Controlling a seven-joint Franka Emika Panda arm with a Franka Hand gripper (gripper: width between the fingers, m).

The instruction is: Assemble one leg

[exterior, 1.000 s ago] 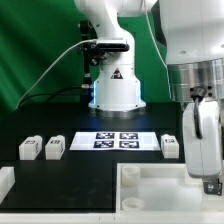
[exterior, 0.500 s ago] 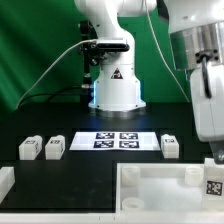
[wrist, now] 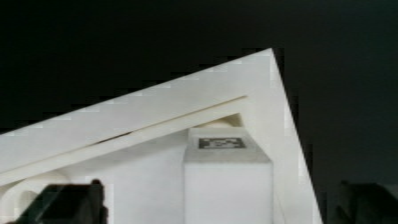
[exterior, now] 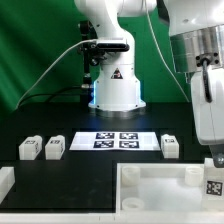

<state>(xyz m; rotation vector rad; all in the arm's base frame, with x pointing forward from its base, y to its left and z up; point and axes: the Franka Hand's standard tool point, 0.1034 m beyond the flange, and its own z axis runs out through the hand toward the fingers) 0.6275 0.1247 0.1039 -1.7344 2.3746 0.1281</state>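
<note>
We see one leg (exterior: 211, 186) standing inside the white tray-like piece (exterior: 150, 190), directly below our gripper (exterior: 218, 158); we cannot tell how wide its fingers stand.

Gripper (exterior: 219, 157) is cut by the exterior view's right edge; only a sliver of one finger shows, so can't say how the jaws stand. Wrist view doesn't help: the fingers are just dark, blurred shapes (wrist: 75, 203) along the frame edge. The leg (exterior: 213, 186) standing in the tray-like piece (exterior: 150, 190) is clipped by the same right edge, tag just inside the frame. The tray itself runs off the bottom and right. A white part (exterior: 5, 181) at the exterior view's left edge is mostly out of frame. Tag patterns on the marker board (exterior: 117, 140) and on the loose legs (exterior: 29, 148) are too small to read.
</note>
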